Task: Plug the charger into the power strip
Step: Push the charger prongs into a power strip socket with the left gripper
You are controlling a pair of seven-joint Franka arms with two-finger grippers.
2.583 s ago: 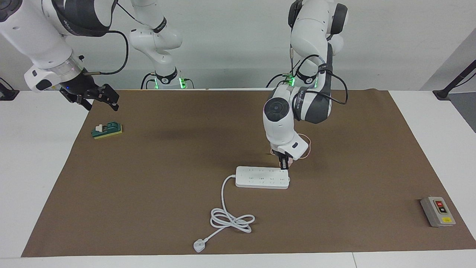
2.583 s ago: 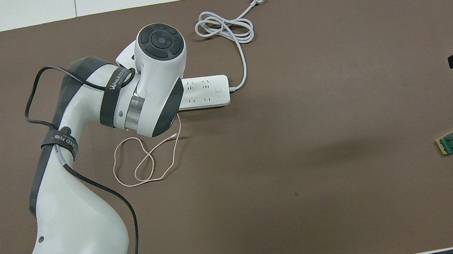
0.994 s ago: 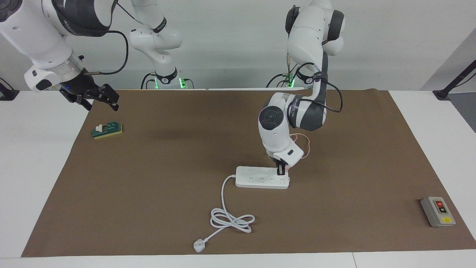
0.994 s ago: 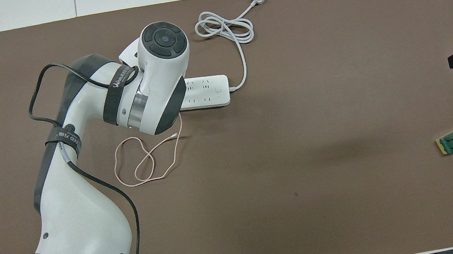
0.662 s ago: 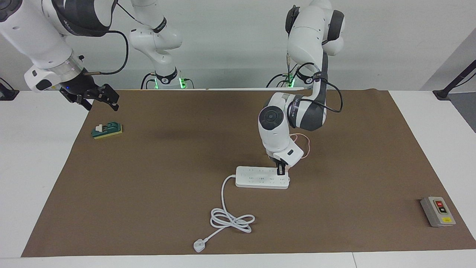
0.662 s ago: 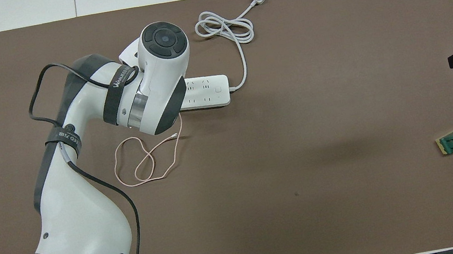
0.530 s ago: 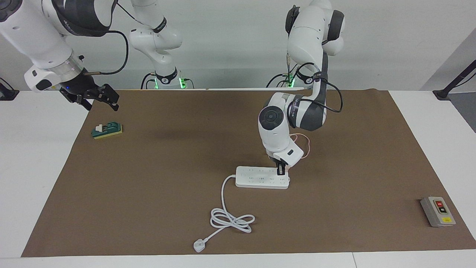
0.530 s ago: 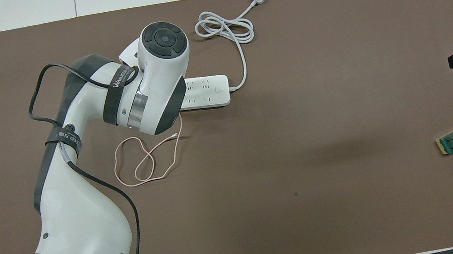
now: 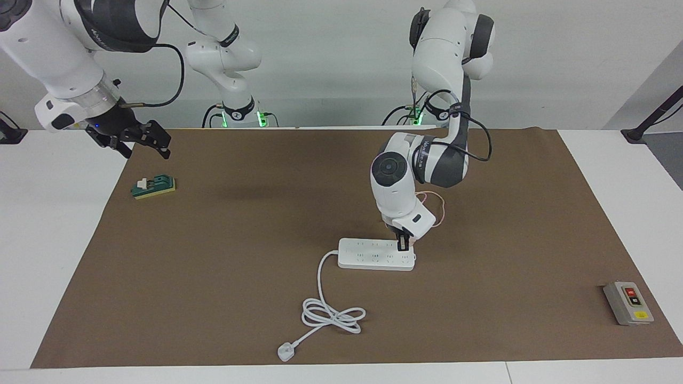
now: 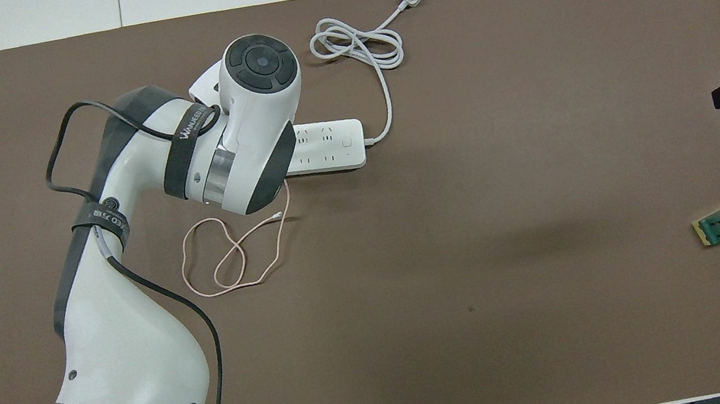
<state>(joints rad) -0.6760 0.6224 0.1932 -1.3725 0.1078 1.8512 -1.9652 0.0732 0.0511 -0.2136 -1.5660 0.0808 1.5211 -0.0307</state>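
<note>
The insertion step looks to be in hand: the left gripper (image 9: pixel 404 244) is down on the power strip (image 9: pixel 373 254) at the end toward the left arm's side of the counter (image 9: pixel 533 213), over the row of outlets nearer to the robots; its fingers are clamped together on something small and pinkish that is most likely the charger (image 9: pixel 407 241), though the adapter is mostly hidden by the fingers and the wrist; its thin pink cable (image 10: pixel 230 256) trails off in loose loops on the mat, nearer to the robots than the strip; whether the prongs are fully seated cannot be told, since the arm covers that end in the overhead view; the next move probably calls for a straight downward press until the adapter sits flush, then a release and a vertical lift without dragging the cable or shifting the strip, which lies unheld; the right gripper (image 9: pixel 143 140) waits with its fingers apart, raised over the mat's edge near a small green block (image 9: pixel 153 187); a grey switch box (image 9: pixel 628 303) sits well apart.
</note>
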